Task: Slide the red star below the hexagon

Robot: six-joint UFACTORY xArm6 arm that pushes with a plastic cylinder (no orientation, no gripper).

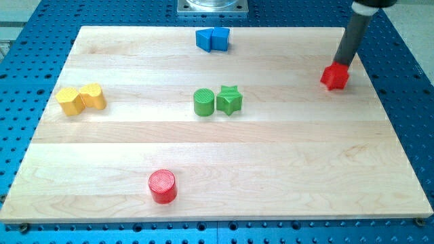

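Observation:
The red star lies near the board's right edge, toward the view's top. My tip sits right at the star's upper right side, touching it or nearly so; the dark rod rises from there to the view's top right. A yellow hexagon lies far off at the board's left side, with a second yellow block touching its right side; that block's shape is unclear.
A green cylinder and a green star sit side by side at the board's middle. Two blue blocks sit together at the top centre. A red cylinder stands near the bottom edge, left of centre.

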